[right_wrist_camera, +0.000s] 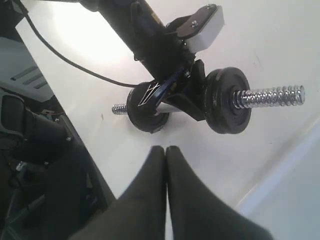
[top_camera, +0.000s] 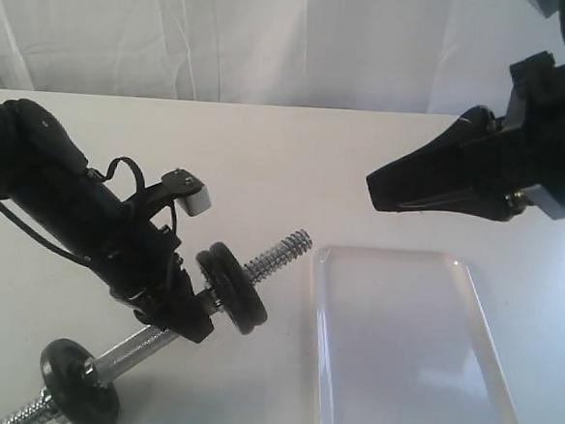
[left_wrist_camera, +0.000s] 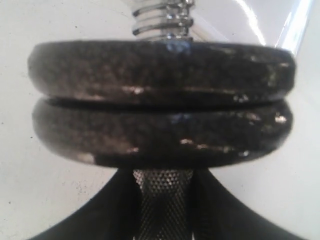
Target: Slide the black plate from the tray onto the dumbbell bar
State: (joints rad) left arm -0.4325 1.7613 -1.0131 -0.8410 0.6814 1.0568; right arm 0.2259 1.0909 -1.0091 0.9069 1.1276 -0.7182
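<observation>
The black plate (top_camera: 241, 292) sits on the dumbbell bar (top_camera: 278, 253).
Left claw (top_camera: 187, 307) clamps the bar steady; right claw (top_camera: 386, 192), pressed together, empty, hangs above the tray (top_camera: 386, 253).

The black plates (left_wrist_camera: 160, 75) look like cast metal with a pebbly, faintly glinting skin, the dumbbell bar (top_camera: 280, 254) is bright chrome (knurled rough at the grip, threaded at the end), the tray (top_camera: 398, 356) is smooth, glossy translucent plastic, and the table (top_camera: 267, 162) is matt white.
</observation>
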